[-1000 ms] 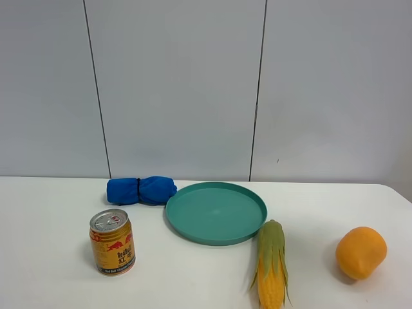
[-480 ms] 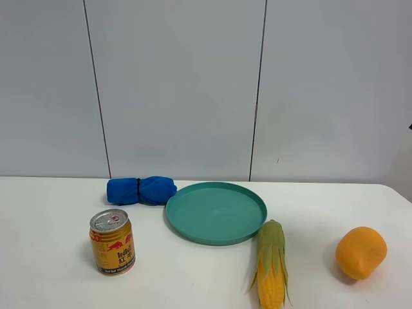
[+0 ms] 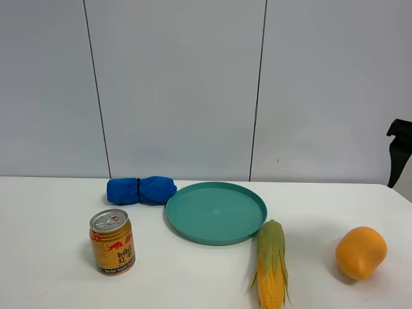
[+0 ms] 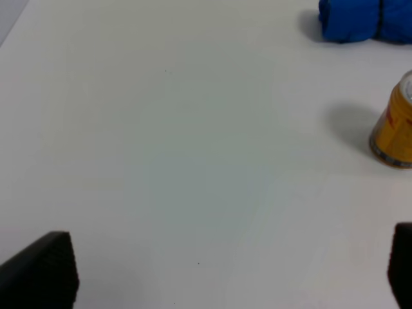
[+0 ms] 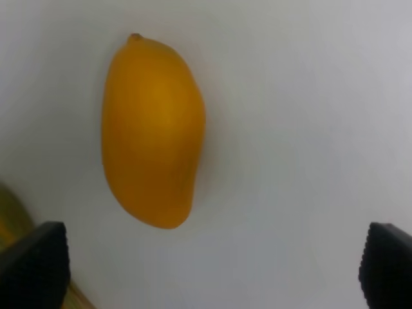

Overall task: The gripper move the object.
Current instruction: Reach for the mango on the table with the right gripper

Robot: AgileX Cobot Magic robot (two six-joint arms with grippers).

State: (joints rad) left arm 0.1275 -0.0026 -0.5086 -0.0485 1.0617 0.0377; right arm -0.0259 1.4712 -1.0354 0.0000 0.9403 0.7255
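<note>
Mango (image 3: 361, 252): on the table (image 3: 51, 212), at 4 o'clock from the plate (image 3: 216, 212), clear of the corn (image 3: 271, 264).
Right gripper (image 5: 207, 267): fingers wide apart and empty, with the whole mango lying ahead of them.
High view only: the right arm (image 3: 399, 151) shows at 1 o'clock from the mango.
Left gripper (image 4: 219, 270): fingers spread over bare table, with the can (image 4: 394, 125) and cloth (image 4: 364, 19) beyond.
</note>
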